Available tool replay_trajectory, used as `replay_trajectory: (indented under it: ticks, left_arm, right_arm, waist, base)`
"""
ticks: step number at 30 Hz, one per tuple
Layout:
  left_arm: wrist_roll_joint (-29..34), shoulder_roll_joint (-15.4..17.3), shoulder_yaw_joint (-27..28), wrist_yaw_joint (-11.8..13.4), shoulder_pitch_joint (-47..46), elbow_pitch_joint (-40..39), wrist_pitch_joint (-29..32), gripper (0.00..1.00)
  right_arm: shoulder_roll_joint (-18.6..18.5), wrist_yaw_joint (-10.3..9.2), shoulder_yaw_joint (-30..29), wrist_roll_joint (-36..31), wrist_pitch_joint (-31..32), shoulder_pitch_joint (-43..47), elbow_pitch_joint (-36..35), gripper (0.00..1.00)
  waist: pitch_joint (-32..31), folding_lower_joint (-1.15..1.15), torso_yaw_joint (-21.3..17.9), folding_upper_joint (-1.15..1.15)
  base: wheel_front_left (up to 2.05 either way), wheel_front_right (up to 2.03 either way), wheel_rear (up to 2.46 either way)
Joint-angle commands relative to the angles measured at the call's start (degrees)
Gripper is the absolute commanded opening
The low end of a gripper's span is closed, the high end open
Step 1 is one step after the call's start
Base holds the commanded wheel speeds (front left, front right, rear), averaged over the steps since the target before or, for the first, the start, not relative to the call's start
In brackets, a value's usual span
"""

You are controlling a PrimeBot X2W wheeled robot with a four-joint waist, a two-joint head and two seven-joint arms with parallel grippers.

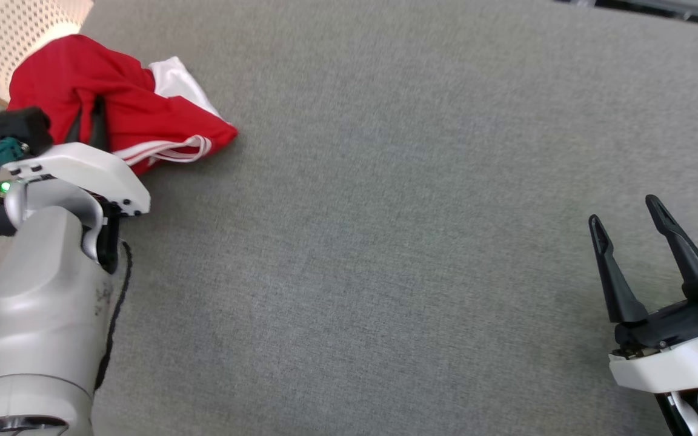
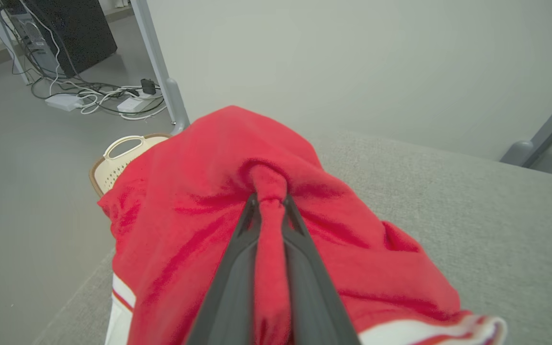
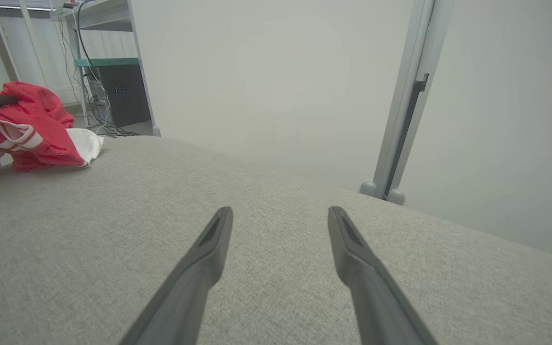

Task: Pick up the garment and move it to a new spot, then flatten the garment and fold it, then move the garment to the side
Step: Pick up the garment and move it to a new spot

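Crumpled red garment (image 1: 113, 103) with white trim, far-left on grey surface

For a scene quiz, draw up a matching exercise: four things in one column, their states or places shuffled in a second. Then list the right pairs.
Things:
1. left fingers
2. right fingers
3. garment
4. basket

States or places:
a. cream, perforated, beyond the garment
b. spread apart over the bare grey surface
c. red with white trim, bunched up
d. closed on a fold of red fabric

Pairs: 1-d, 2-b, 3-c, 4-a.
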Motion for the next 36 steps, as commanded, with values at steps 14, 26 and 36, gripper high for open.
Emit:
replay_trajectory:
  ticks: [14,26,36]
  left_arm:
    - [6.16,3.11,-10.44,-2.63,5.15,-21.31,1.96,0.00]
    - [-1.73,8.09,-30.51,-2.92,11.52,-45.61,12.11,0.00]
    - [-2.25,10.42,-46.63,-2.92,13.02,-40.04,8.95,0.00]
  right_arm:
    - [8.35,-0.13,1.63,0.72,-0.04,2.25,1.59,1.00]
    - [11.01,-0.13,2.41,0.99,-0.04,1.40,1.93,1.00]
    - [12.13,-0.12,1.58,0.83,-0.05,0.65,1.56,1.00]
  waist:
    - [-14.30,0.00,-15.75,0.00]
    - [-13.63,0.00,-31.08,0.00]
    - [-8.99,0.00,-34.08,0.00]
  base:
    - [0.00,0.00,0.00]
    - [0.00,0.00,0.00]
    - [0.00,0.00,0.00]
